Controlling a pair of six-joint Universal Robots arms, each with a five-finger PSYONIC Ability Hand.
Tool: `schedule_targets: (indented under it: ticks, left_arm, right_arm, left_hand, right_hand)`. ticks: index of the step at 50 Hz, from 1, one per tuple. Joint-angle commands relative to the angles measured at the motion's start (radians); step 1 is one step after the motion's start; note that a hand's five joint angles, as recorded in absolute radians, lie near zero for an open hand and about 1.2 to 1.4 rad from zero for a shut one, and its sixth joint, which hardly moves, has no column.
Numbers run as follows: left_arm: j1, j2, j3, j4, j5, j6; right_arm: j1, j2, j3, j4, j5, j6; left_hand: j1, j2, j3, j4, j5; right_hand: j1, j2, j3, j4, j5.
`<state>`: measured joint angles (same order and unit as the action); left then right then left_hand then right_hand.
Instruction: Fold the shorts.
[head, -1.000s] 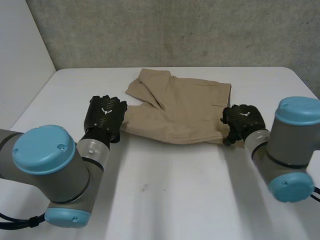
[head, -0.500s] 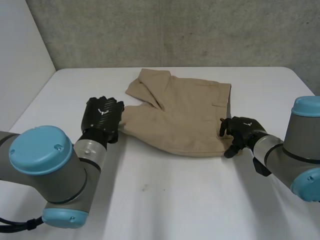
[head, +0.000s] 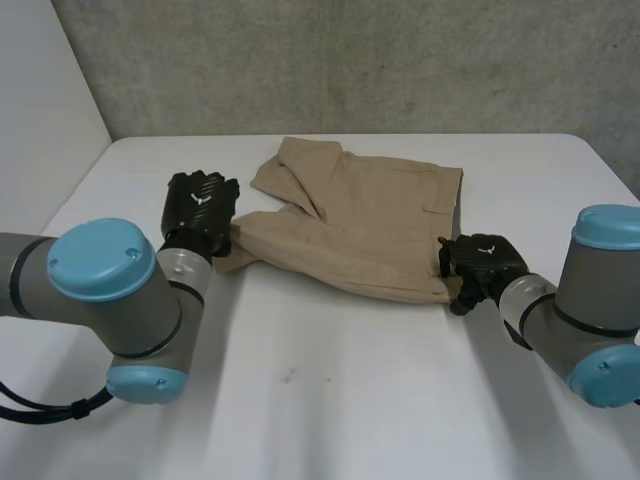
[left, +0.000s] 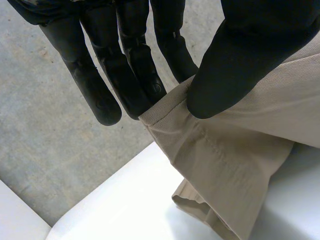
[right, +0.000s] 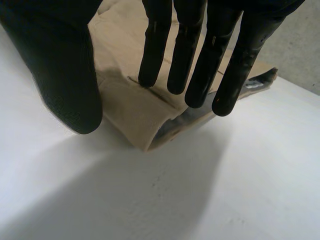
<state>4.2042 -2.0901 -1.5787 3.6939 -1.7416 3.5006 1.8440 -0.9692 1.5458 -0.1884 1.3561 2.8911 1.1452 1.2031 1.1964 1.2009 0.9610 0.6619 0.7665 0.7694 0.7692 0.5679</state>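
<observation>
The tan shorts (head: 360, 225) lie spread on the middle of the white table (head: 350, 400), waistband towards my right arm. My left hand (head: 200, 205) is at the end of the near leg. In the left wrist view its thumb (left: 240, 60) and fingers pinch the hem of the shorts (left: 235, 150), and the cloth hangs down from the grip. My right hand (head: 480, 262) is at the near waistband corner. In the right wrist view that hand (right: 190, 45) is open, its straight fingers over the corner of the shorts (right: 125, 105) and its thumb held apart from the cloth.
A grey concrete wall (head: 350, 60) rises behind the table's far edge, and a white panel (head: 40, 120) stands at the left. Bare tabletop stretches in front of the shorts between the two arms.
My left hand has moved away from me with the leg hem in its pinch. My right hand has slid nearer along the waistband side, and the near edge of the shorts has shifted with it.
</observation>
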Motion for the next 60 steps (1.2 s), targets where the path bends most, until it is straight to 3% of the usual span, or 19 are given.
schedule_targets:
  ticks: [1,12,16,21,31,38,43,49,52,60]
  left_arm:
    - [0.000,-0.014,0.005,-0.003,-0.001,0.000]
    - [0.010,0.013,-0.056,-0.031,0.000,0.009]
    - [0.016,0.076,-0.098,-0.104,0.002,0.018]
    - [0.017,0.157,-0.145,-0.292,0.005,0.032]
    - [0.027,0.288,-0.239,-0.656,0.010,0.054]
    - [0.016,0.436,-0.354,-0.880,0.128,0.055]
    - [0.017,0.567,-0.400,-1.020,0.272,0.052]
    - [0.034,0.602,-0.377,-1.011,0.321,0.055]
    - [0.049,0.570,-0.325,-0.931,0.320,0.055]
    - [0.045,0.265,-0.053,-0.654,0.312,0.057]
  right_arm:
    - [0.000,0.021,-0.026,-0.046,0.017,0.007]
    - [-0.008,-0.080,-0.018,-0.014,0.014,-0.001]
    - [0.000,-0.118,-0.018,0.107,-0.014,-0.036]
    - [-0.011,-0.141,-0.030,0.378,-0.054,-0.220]
    - [-0.016,-0.212,0.042,0.682,-0.049,-0.455]
    - [-0.032,-0.418,0.195,0.872,-0.066,-0.648]
    - [-0.103,-0.539,0.252,0.906,-0.074,-0.704]
    - [-0.140,-0.554,0.260,0.902,-0.120,-0.714]
    - [-0.144,-0.545,0.246,0.883,-0.144,-0.713]
    - [-0.137,-0.337,0.110,0.669,-0.155,-0.545]
  left_hand:
    - [0.251,0.193,0.200,0.195,0.261]
    - [0.251,0.193,0.200,0.195,0.261]
    - [0.251,0.193,0.200,0.195,0.261]
    - [0.251,0.193,0.200,0.195,0.261]
    - [0.251,0.193,0.200,0.195,0.261]
    - [0.251,0.193,0.200,0.195,0.261]
    - [0.251,0.193,0.200,0.195,0.261]
    - [0.251,0.193,0.200,0.195,0.261]
    - [0.251,0.193,0.200,0.195,0.261]
    - [0.251,0.193,0.200,0.195,0.261]
  right_hand:
    - [0.663,0.558,0.556,0.556,0.583]
    - [0.734,0.630,0.627,0.627,0.654]
    - [0.734,0.630,0.627,0.627,0.654]
    - [0.734,0.630,0.627,0.627,0.654]
    - [0.734,0.630,0.627,0.627,0.654]
    - [0.734,0.630,0.627,0.627,0.654]
    - [0.734,0.630,0.627,0.627,0.654]
    - [0.734,0.630,0.627,0.627,0.654]
    - [0.734,0.630,0.627,0.627,0.654]
    - [0.734,0.630,0.627,0.627,0.654]
